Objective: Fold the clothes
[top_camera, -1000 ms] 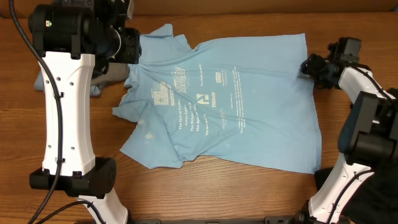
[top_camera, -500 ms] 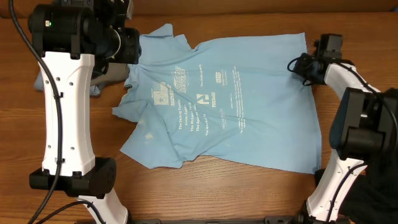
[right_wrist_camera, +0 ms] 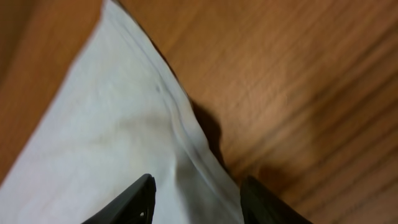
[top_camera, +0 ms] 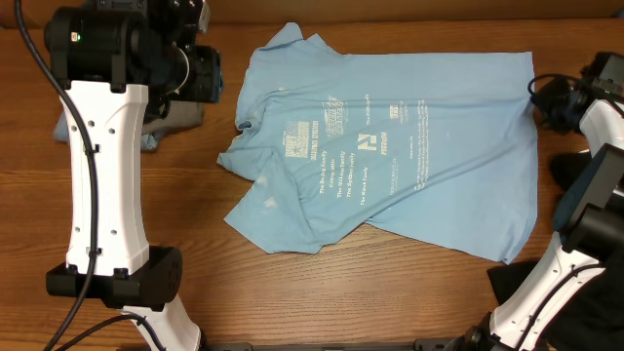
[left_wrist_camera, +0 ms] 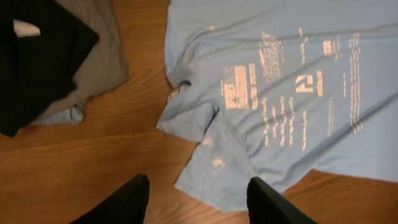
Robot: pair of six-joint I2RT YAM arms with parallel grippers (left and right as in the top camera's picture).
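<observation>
The light sky-blue T-shirt (top_camera: 390,146) lies spread flat and crumpled on the wooden table, its white print facing up and its collar to the left. It also shows in the left wrist view (left_wrist_camera: 286,143). My right gripper (top_camera: 542,97) is at the shirt's far right corner. In the right wrist view its fingers (right_wrist_camera: 198,186) stand apart, straddling the shirt's hem (right_wrist_camera: 93,143). My left gripper (left_wrist_camera: 196,186) is open and empty, high above the wood near the shirt's left sleeve.
A pile of black (left_wrist_camera: 37,56), grey (left_wrist_camera: 102,62) and pale blue (left_wrist_camera: 62,115) garments lies at the far left, partly under my left arm (top_camera: 102,175). Something dark (top_camera: 595,312) sits at the front right by the right arm's base.
The blue shirt has slid to the right across the table, and its right edge now curves inward at the front. My right gripper has moved right with that corner. The left arm has stayed still.
</observation>
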